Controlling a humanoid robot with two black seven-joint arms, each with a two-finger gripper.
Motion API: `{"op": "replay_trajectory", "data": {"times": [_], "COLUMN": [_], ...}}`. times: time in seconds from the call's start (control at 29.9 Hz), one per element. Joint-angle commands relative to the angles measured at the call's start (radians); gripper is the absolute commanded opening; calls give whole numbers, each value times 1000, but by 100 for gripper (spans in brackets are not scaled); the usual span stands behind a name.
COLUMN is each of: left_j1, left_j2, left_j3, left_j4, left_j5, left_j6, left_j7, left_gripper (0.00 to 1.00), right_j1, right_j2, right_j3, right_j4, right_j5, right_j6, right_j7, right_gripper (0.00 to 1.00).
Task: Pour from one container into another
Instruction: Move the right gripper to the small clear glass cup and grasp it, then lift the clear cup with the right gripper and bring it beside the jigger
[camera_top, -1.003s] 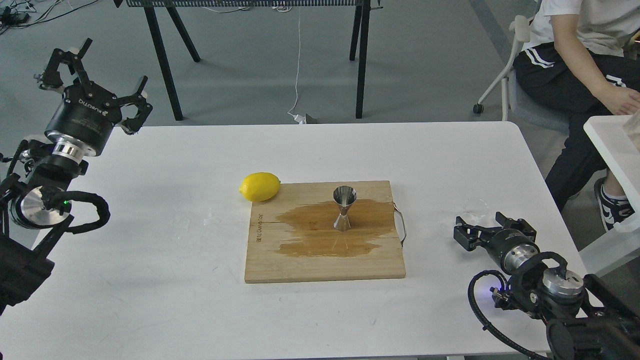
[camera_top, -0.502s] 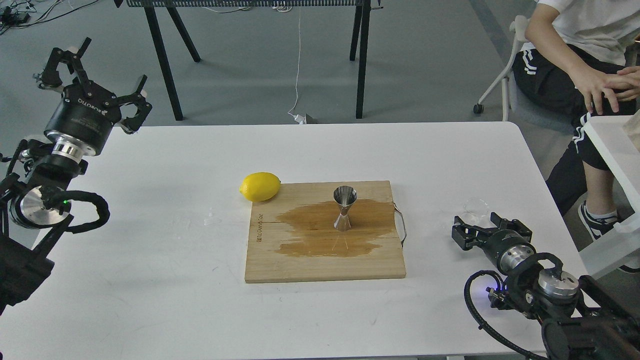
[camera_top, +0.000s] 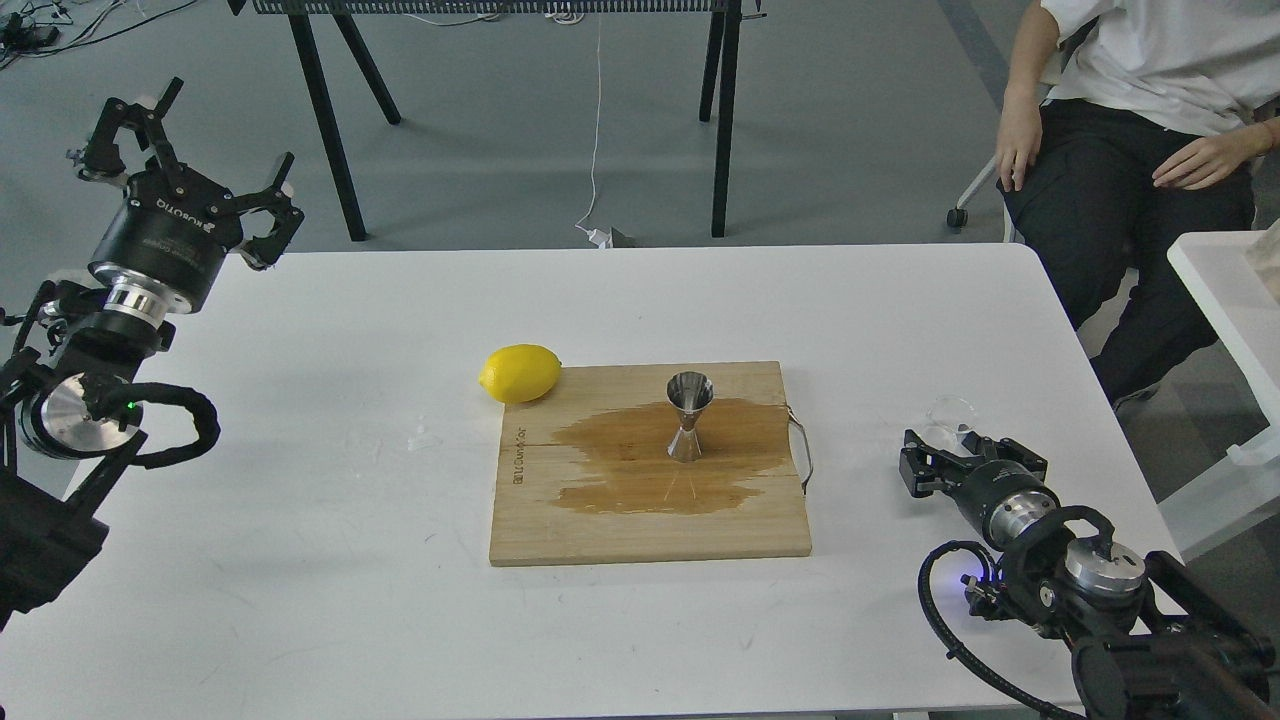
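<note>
The clear glass cup (camera_top: 951, 412) stands upright on the white tabletop (camera_top: 300, 560), between the fingertips of my right tool (camera_top: 925, 462), which lies low over the surface with its fingers parted around the glass; whether they touch the glass I cannot tell. To that tool's left, well apart, the steel jigger (camera_top: 689, 417) stands upright on a wooden cutting board (camera_top: 560, 530), in the middle of a dark wet stain (camera_top: 620, 470). A lemon (camera_top: 519, 373) rests against the board's far left corner. My left tool (camera_top: 190, 155) is raised at the tabletop's far left corner, fingers spread wide, empty, far from both vessels.
</note>
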Motion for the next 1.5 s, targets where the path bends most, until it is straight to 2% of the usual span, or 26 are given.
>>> {"op": "replay_trajectory", "data": {"times": [0.0, 0.13, 0.3, 0.5, 0.77, 0.94, 1.07, 1.2, 1.47], "left_j1": [1, 1, 1, 2, 5, 7, 7, 8, 13], "left_j2": [1, -1, -1, 1, 4, 4, 4, 7, 8], "left_j3": [3, 3, 3, 3, 3, 3, 3, 3, 3], "left_j4": [0, 0, 0, 0, 0, 0, 0, 0, 3], "left_j5": [1, 1, 3, 3, 3, 1, 1, 1, 3], "left_j6": [0, 0, 1, 0, 1, 1, 1, 0, 0], "left_j7": [-20, -22, -22, -23, -25, -34, -35, -37, -37], "left_gripper": [100, 100, 100, 100, 100, 100, 100, 100, 100], "right_j1": [2, 2, 0, -1, -63, -55, -6, 29, 115], "right_j2": [0, 0, 0, 0, -81, -100, -89, -86, 8], "right_j3": [0, 0, -2, -9, -35, -45, -49, -89, -172], "right_j4": [-2, 0, 1, 29, 303, 451, 474, 503, 528], "right_j5": [0, 0, 0, -2, -40, -167, -283, -392, -609], "right_j6": [3, 6, 50, 63, 40, -40, -115, -129, -207], "right_j7": [0, 0, 0, -2, 9, 10, 9, 9, 6], "right_gripper": [53, 48, 34, 32, 31, 31, 31, 30, 29]}}
